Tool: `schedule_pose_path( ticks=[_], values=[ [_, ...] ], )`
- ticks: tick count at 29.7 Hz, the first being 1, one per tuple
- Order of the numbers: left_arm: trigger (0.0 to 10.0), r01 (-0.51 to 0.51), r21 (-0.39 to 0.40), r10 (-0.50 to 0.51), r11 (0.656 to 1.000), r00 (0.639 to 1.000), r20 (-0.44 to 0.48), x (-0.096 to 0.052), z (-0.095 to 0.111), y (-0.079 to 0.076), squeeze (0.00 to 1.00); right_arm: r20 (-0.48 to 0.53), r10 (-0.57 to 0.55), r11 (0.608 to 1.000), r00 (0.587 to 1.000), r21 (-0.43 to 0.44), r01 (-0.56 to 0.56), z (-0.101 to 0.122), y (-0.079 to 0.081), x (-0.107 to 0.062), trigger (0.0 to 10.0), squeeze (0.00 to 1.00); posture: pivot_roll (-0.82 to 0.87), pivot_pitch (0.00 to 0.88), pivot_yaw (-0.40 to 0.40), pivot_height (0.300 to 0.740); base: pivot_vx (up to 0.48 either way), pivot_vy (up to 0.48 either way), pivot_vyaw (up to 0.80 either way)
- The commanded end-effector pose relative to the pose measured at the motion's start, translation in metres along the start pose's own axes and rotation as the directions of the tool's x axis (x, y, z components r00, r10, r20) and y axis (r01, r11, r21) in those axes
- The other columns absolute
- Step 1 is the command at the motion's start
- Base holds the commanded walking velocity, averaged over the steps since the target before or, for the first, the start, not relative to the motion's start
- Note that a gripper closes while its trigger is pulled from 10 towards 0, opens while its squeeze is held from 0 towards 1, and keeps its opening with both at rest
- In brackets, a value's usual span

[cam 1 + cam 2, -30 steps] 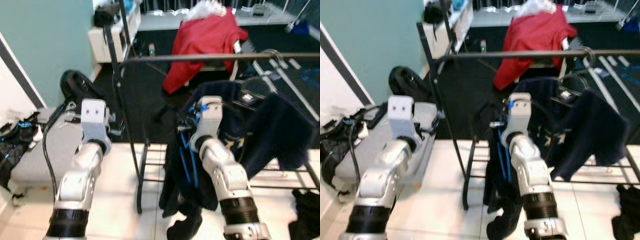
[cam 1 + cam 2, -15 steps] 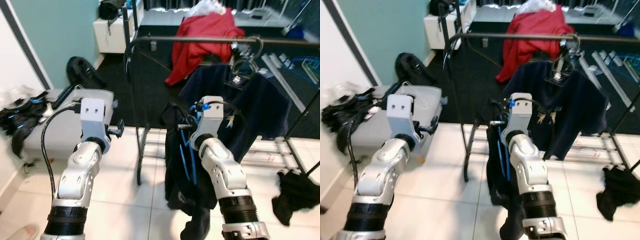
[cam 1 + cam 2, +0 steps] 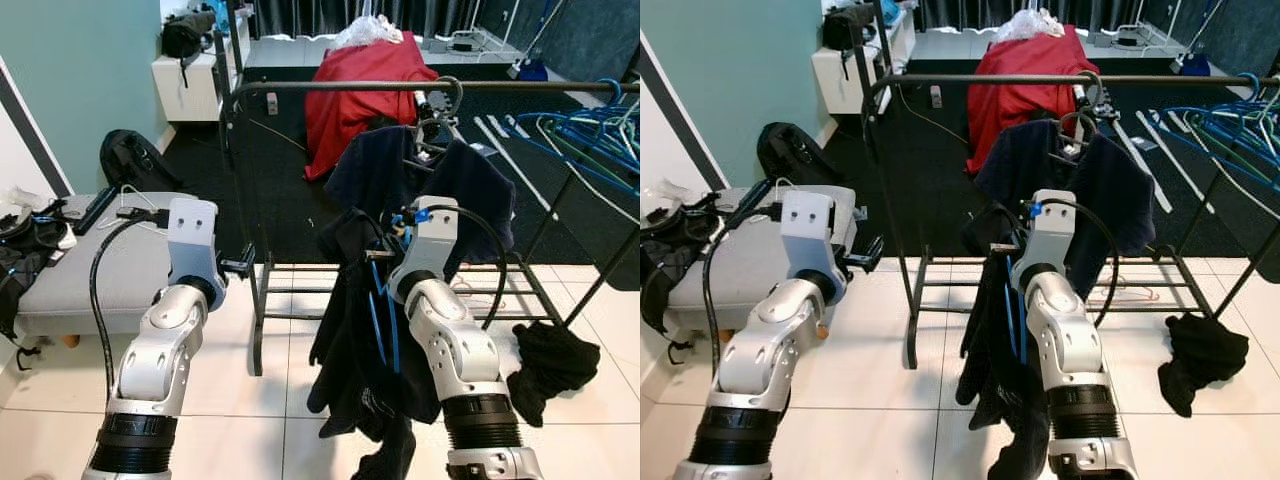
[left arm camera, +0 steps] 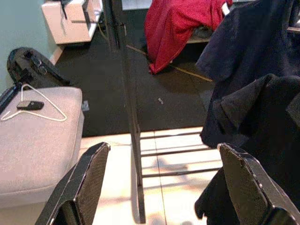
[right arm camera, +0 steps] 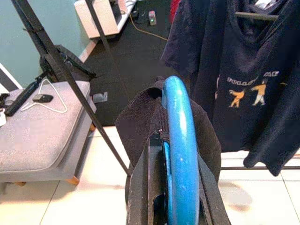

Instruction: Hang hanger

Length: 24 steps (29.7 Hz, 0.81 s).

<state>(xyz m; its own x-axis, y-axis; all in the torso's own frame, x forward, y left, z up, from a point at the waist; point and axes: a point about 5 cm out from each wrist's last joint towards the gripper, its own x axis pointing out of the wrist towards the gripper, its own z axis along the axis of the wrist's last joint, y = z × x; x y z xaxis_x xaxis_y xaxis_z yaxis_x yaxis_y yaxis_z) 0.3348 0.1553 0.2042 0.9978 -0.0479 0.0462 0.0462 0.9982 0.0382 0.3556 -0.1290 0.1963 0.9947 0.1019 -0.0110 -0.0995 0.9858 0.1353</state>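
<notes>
Clamping the bright blue plastic hanger point(image 5: 180, 154) between its two black fingers point(image 5: 143, 187), the right gripper point(image 5: 171, 187) is raised at chest height in front of the black metal clothes rail point(image 3: 400, 87), with the hanger's curved blue bar running up between the fingers. A black garment point(image 3: 355, 340) is draped over that hanger and hangs down below the right arm toward the white tiled floor point(image 3: 280, 440). Just beyond it, a dark navy T-shirt with small printed figures point(image 5: 243, 89) already hangs from the rail. Further right along the rail sits a cluster of empty blue hangers point(image 3: 590, 125). The left gripper point(image 4: 164, 183) is held up beside the rail's left upright, its fingers point(image 4: 89, 183) spread wide apart with nothing between them. Left of the rack stands a grey padded bench point(image 3: 70, 270) carrying a thin white wire hanger point(image 4: 35, 105). A red garment point(image 3: 360, 85) lies behind the rack, and a crumpled black cloth point(image 3: 545, 360) lies on the tiles at the right.
</notes>
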Motion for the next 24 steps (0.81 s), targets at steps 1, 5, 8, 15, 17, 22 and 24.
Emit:
schedule_pose_path(
  ticks=[1,5,8,15,17,22,24],
  values=[
    [10.0,0.001,0.003,-0.001,1.0,1.0,-0.013,-0.0005,-0.0044,-0.0005,0.0,0.037,0.013,1.0,0.999,0.004,-0.013,0.0085,0.0022,-0.0011,10.0,0.0,0.02,0.116,0.04,0.74,0.0,0.0,0.0],
    [10.0,-0.015,0.02,0.016,1.0,1.0,-0.01,-0.0006,-0.0058,-0.0006,0.0,0.031,0.026,1.0,0.999,-0.011,-0.026,0.0061,0.0042,-0.0012,10.0,0.0,0.02,0.126,0.032,0.74,0.0,-0.272,0.0],
    [10.0,-0.027,0.017,0.027,0.999,1.0,-0.016,-0.0017,-0.006,-0.0003,0.0,0.025,0.039,0.999,0.999,-0.014,-0.039,0.0046,0.0072,-0.0019,10.0,0.0,0.02,0.115,0.03,0.74,0.0,-0.336,0.0],
    [10.0,-0.021,0.04,0.021,0.999,1.0,-0.011,-0.0022,-0.0048,-0.0013,0.0,0.021,0.048,0.999,0.999,-0.019,-0.047,0.0043,0.0092,-0.0007,10.0,0.0,0.02,0.122,0.025,0.74,0.0,-0.42,0.0],
    [10.0,-0.017,0.051,0.017,0.999,1.0,-0.009,-0.0034,-0.0044,-0.0011,0.0,0.021,0.052,0.998,0.998,-0.019,-0.051,0.0045,0.0101,-0.0008,10.0,0.0,0.02,0.118,0.024,0.74,0.0,-0.48,0.0],
    [10.0,-0.032,0.054,0.033,0.998,0.999,-0.02,-0.0023,-0.0054,0.0043,0.0,0.016,0.051,0.998,0.999,-0.023,-0.05,0.0041,0.0108,0.0009,10.0,0.0,0.02,0.131,0.025,0.74,0.0,-0.48,0.0],
    [10.0,-0.038,-0.007,0.038,0.999,0.996,-0.087,-0.0021,-0.0107,0.0072,0.0,0.018,0.052,0.998,0.999,-0.02,-0.051,0.0048,0.012,-0.0002,10.0,0.0,0.02,0.117,0.029,0.74,0.0,0.167,0.0]
  ],
)
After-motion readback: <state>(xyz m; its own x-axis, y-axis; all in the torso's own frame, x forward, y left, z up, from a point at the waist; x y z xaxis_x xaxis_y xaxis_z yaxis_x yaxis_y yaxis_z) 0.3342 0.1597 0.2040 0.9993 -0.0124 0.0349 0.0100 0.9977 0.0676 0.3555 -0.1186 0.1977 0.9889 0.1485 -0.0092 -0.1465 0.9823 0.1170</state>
